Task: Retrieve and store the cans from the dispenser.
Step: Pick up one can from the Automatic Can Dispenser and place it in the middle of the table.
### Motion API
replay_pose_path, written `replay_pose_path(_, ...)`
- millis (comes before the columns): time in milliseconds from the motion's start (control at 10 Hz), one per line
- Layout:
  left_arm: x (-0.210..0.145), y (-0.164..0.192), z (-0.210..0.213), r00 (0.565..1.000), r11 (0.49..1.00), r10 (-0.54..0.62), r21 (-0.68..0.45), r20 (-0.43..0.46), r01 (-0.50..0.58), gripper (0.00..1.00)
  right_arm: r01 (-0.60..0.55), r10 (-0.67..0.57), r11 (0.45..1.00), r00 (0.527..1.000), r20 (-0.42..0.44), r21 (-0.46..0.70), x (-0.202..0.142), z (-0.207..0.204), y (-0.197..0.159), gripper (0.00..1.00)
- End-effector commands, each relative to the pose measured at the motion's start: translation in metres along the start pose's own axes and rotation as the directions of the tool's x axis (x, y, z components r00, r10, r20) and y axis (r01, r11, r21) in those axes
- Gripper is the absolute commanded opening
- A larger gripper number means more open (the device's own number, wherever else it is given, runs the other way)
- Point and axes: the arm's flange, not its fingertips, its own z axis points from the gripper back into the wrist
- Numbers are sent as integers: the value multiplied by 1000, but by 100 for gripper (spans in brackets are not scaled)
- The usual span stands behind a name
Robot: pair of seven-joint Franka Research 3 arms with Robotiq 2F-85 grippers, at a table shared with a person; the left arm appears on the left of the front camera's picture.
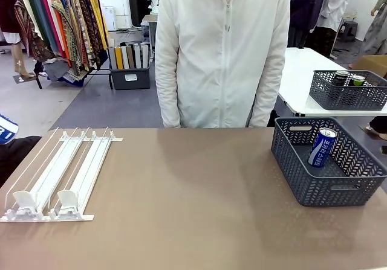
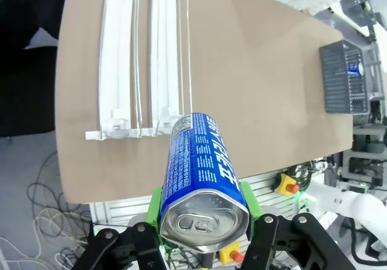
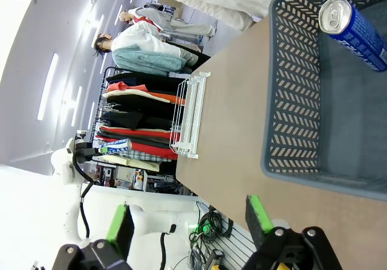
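One blue can (image 2: 202, 173) sits clamped in the left gripper (image 2: 205, 218), its green pads pressed against the can's sides near the silver top, high above the table (image 2: 260, 95) and off the near end of the white rack (image 2: 142, 58); both lanes of the rack look empty; a second blue can (image 1: 322, 147) leans inside the grey basket (image 1: 302, 182) on the robot's right; farther off, another basket (image 1: 347, 98) on a white table holds more cans; the right gripper (image 3: 190, 218) hangs beside the near basket with its jaws spread wide and nothing between them; the can is probably stiff while full, fairly heavy for its size, with a smooth, slippery printed wall that could dent under a hard squeeze; a hold across the middle of the body seems surest.
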Motion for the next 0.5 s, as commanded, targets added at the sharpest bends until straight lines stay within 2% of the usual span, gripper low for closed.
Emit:
replay_pose_path(0,30,-54,-40,1000,1000,-16,-16,-2,16,0,-15,15,1000,1000,-10,3,1,3,1,100)
replay_pose_path(100,49,-111,-76,993,992,-113,56,-40,115,0,-15,15,1000,1000,-10,3,1,3,1,100)
replay_pose_path(300,75,-217,-153,955,957,-270,79,-122,280,0,-15,15,1000,1000,-10,3,1,3,1,100)
replay_pose_path(400,75,-267,-203,922,919,-333,150,-198,364,0,-15,15,1000,1000,-10,3,1,3,1,100)
